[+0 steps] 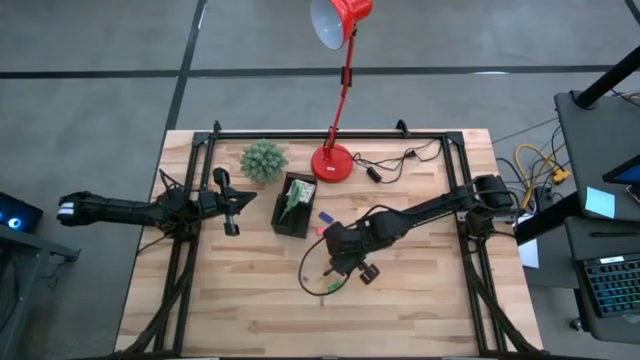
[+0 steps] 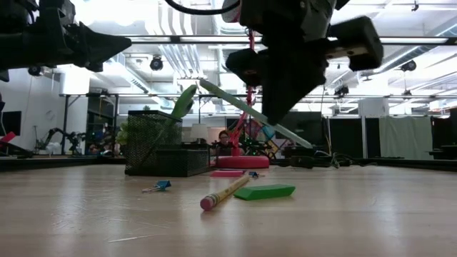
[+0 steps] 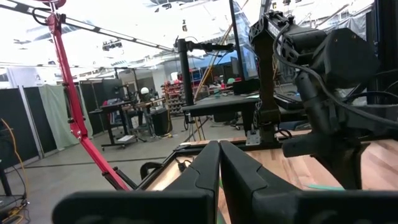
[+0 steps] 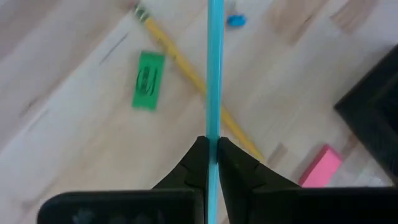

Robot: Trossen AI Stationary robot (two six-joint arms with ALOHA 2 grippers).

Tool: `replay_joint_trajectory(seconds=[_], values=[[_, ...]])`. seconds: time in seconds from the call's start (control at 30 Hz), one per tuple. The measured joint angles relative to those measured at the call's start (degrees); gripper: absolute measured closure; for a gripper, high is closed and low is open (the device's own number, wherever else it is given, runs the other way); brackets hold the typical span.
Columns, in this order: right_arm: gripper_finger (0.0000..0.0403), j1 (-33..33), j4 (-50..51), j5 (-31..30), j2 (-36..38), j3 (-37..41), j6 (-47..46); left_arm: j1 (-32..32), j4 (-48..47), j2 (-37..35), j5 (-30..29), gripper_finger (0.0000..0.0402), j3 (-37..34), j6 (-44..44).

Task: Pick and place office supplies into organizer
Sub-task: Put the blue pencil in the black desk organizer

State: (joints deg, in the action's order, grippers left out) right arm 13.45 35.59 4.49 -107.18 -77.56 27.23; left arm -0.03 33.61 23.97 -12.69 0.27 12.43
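Overhead, the right gripper [image 1: 345, 262] hangs over the middle of the table [image 1: 250, 320], just toward the right edge from the black organizer [image 1: 292, 206], which stands near the far edge beside the red lamp [image 1: 333, 160] and the spiky plant [image 1: 263, 160]. The left gripper [image 1: 232, 200] waits near the left edge.

From table height, the right gripper carries a pale teal pen [image 2: 253, 113] slantwise in the air, above a yellow pencil [image 2: 225, 192] and a green eraser [image 2: 264, 191] (both lying flat on the wood).

The left wrist view shows its fingers [image 3: 205, 171] pressed together on nothing.

The right wrist view shows its fingers [image 4: 198, 163] clamped on the pen [image 4: 215, 68], with a pink pad [image 4: 321, 165] below.
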Motion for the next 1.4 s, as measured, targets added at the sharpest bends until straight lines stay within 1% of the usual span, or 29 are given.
replay_joint_trajectory(seconds=[0.23, 0.47, 0.6, 0.73, 0.8, 0.87, 1.07, 1.23, 1.33, 1.4], values=[[0.0385, -0.11, -8.76, -0.02, 0.02, 0.00, -5.83, 0.00, 0.00, 0.00, 0.00, 0.0402, 0.00, 0.00], [0.0385, -0.26, -19.28, -0.89, 0.02, 0.00, -14.46, 0.00, -0.02, -0.11, 0.00, 0.0402, 0.00, 0.00], [0.0385, -0.35, -24.30, -5.85, 0.03, 0.09, -17.33, 0.01, 0.00, -0.11, 0.00, 0.0402, 0.00, 0.00], [0.0386, -1.59, -27.87, -16.36, 0.04, 0.48, -21.80, 0.02, 0.00, -0.11, 0.00, 0.0402, 0.00, 0.00], [0.0386, -2.65, -29.84, -18.85, 0.04, 0.71, -22.53, 0.01, 0.00, -0.11, 0.00, 0.0402, 0.00, 0.00], [0.0386, -3.66, -33.70, -18.90, 0.04, 1.29, -22.75, 0.02, 0.00, -0.11, 0.00, 0.0402, 0.00, 0.00], [0.0386, -5.50, -46.60, -16.11, 0.06, 3.10, -22.33, 0.00, 0.00, -0.11, 0.00, 0.0402, 0.00, 0.00], [0.0386, -5.95, -55.82, -16.12, 0.07, 4.28, -21.82, 0.02, 0.05, -0.11, 0.00, 0.0402, 0.00, 0.00], [0.0386, -6.15, -64.94, -16.96, 0.07, 6.55, -22.44, 0.00, 1.64, -0.14, 0.00, 0.0402, 0.00, -0.01], [0.0386, -6.29, -73.20, -17.72, 0.07, 9.22, -23.02, 0.00, 2.58, -0.16, 0.00, 0.0402, 0.00, 0.00]])
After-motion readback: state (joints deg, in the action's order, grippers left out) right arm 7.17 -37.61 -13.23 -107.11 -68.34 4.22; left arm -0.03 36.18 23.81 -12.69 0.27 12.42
